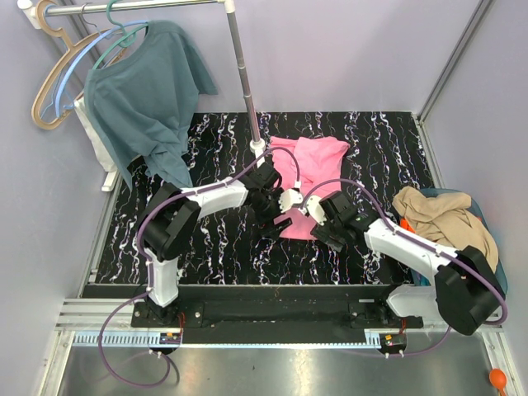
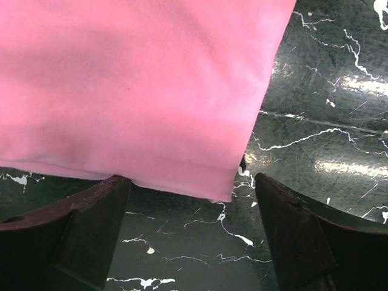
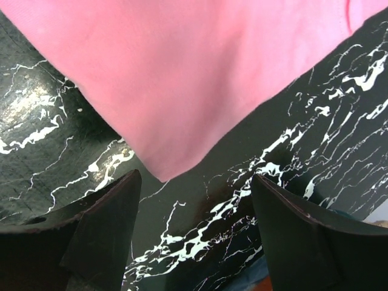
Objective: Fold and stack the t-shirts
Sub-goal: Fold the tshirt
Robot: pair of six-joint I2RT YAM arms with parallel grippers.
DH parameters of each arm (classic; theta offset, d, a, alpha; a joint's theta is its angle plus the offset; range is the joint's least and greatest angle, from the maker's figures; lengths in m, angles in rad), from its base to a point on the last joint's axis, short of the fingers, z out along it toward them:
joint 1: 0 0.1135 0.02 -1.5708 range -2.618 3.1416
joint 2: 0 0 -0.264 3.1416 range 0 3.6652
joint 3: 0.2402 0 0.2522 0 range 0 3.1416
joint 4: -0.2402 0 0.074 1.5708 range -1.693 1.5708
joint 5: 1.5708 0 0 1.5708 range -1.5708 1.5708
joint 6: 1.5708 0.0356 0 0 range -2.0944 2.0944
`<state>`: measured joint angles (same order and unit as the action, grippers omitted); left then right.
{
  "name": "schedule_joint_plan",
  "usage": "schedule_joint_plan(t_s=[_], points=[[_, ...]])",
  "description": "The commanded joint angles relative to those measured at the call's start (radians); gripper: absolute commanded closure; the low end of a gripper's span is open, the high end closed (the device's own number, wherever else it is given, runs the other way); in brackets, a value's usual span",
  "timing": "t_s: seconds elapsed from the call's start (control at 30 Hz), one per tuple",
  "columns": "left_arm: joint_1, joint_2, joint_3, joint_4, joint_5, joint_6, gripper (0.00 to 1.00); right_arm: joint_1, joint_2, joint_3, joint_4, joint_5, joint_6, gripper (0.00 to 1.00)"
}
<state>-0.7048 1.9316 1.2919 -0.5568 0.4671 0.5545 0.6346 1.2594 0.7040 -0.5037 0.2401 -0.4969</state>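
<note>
On the black marbled table the pink t-shirt lies in the middle. Your left gripper and right gripper stand at its near corners, both spread wide, holding nothing. The tan t-shirt is heaped at the right edge.

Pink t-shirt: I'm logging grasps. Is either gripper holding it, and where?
Nothing is held: left gripper and right gripper stand open at the near corners of the pink t-shirt.
</note>
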Motion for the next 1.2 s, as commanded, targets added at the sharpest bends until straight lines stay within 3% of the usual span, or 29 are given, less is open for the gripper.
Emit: schedule_joint_plan(t_s=[0.0,0.6,1.0,1.17], points=[[-0.005,0.033,0.030,0.003,0.002,-0.005,0.14,-0.001,0.031,-0.001,0.040,-0.036,0.004,0.19],[-0.025,0.072,0.043,0.006,-0.067,-0.077,0.25,-0.004,0.178,0.003,0.160,-0.065,-0.029,0.27],[-0.048,0.092,0.030,-0.031,-0.024,-0.113,0.35,-0.003,0.236,0.032,0.186,-0.090,-0.040,0.40],[-0.064,0.102,0.021,-0.045,0.002,-0.123,0.44,-0.004,0.265,0.041,0.191,-0.104,-0.046,0.51]])
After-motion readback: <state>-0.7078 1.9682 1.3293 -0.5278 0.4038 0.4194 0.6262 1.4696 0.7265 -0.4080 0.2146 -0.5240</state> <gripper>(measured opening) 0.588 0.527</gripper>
